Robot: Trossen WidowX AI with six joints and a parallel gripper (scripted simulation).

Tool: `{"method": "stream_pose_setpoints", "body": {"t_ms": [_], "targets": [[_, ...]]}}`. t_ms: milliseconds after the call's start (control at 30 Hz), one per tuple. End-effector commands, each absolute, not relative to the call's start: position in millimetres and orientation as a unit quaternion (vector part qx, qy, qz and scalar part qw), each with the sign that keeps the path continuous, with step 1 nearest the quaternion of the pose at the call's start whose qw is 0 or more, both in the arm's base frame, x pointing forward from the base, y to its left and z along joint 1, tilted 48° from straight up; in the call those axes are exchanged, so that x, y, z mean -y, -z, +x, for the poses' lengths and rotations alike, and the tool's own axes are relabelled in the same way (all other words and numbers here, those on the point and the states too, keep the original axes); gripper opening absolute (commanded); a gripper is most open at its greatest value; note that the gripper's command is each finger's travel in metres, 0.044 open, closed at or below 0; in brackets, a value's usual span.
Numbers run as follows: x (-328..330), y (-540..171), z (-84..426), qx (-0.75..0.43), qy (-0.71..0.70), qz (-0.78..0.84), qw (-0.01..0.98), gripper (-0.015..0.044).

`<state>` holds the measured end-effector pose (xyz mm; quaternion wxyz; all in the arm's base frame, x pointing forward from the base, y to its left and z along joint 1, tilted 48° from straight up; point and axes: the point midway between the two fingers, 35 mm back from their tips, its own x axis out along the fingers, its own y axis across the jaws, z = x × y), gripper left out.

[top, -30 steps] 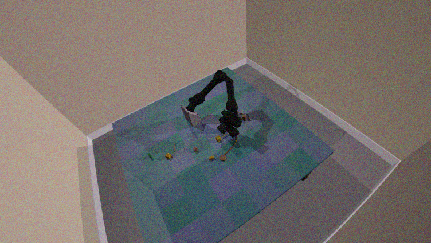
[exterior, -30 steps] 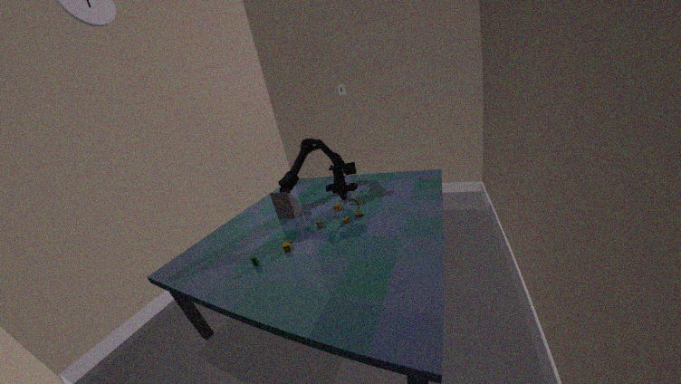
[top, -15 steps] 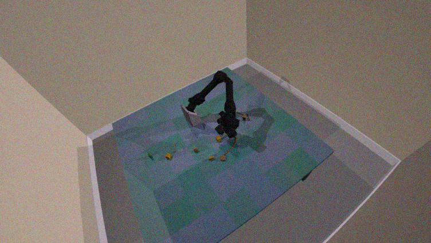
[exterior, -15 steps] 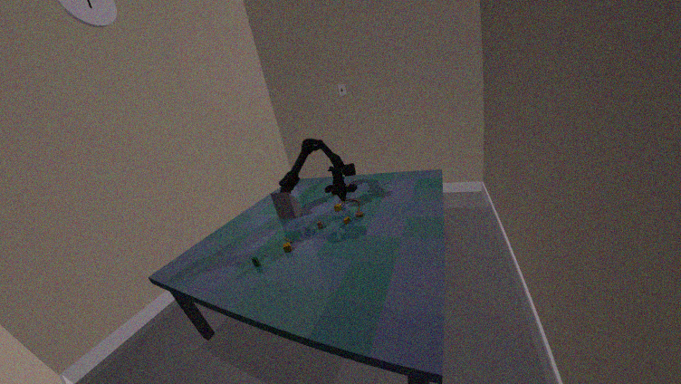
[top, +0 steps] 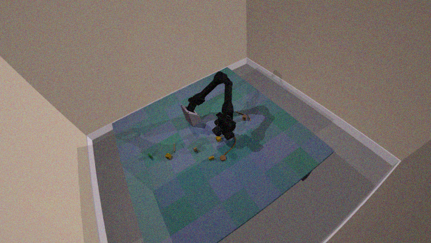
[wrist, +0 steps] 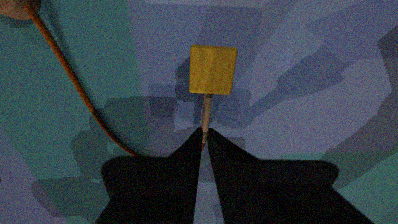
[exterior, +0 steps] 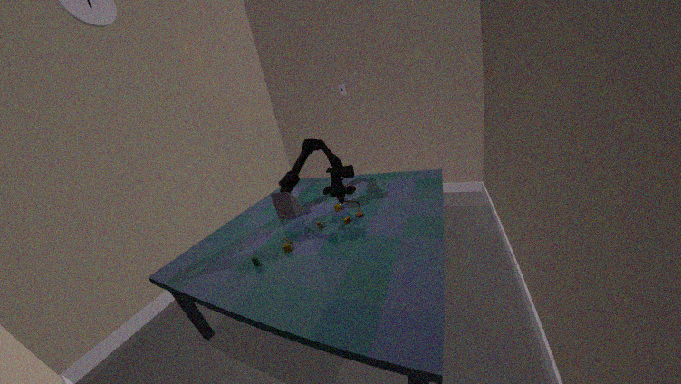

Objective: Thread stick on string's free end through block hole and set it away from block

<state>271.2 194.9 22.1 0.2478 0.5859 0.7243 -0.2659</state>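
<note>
Block [top: 218,138] [exterior: 338,207] [wrist: 213,70] yellow; string [top: 231,149] [exterior: 353,202] [wrist: 75,82] orange-brown; stick [wrist: 206,112] tan. Tabletop [top: 229,181] [exterior: 362,266] [wrist: 115,50] patchwork of teal, green, blue-violet. Gripper [top: 223,134] [exterior: 340,199] [wrist: 204,132] black.

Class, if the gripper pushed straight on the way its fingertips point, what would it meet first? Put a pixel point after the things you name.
Likely the yellow block [top: 218,138] [exterior: 338,207] [wrist: 213,70], just ahead of the stick [wrist: 206,112] it grips; depth there is hard to judge.

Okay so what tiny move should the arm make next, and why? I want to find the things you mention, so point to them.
Probably ease the hand [wrist: 204,132] forward along the stick [wrist: 207,112]: the fingers grip its string end, and its far end meets the yellow block [top: 218,138] [exterior: 338,207] [wrist: 213,70].
</note>
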Motion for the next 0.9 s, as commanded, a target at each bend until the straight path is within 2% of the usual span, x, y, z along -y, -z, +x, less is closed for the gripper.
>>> {"method": "stream_pose_setpoints", "body": {"t_ms": [0,633,767,867], "targets": [[-190.5,-18.0,271.9,-0.725,0.264,0.587,0.247,0.0000],[-172.7,1.3,273.1,-0.724,0.264,0.587,0.247,0.0000],[-174.8,-0.3,272.4,-0.724,0.266,0.586,0.247,0.0105],[-174.8,-0.3,272.4,-0.724,0.266,0.586,0.247,0.0120]]}}
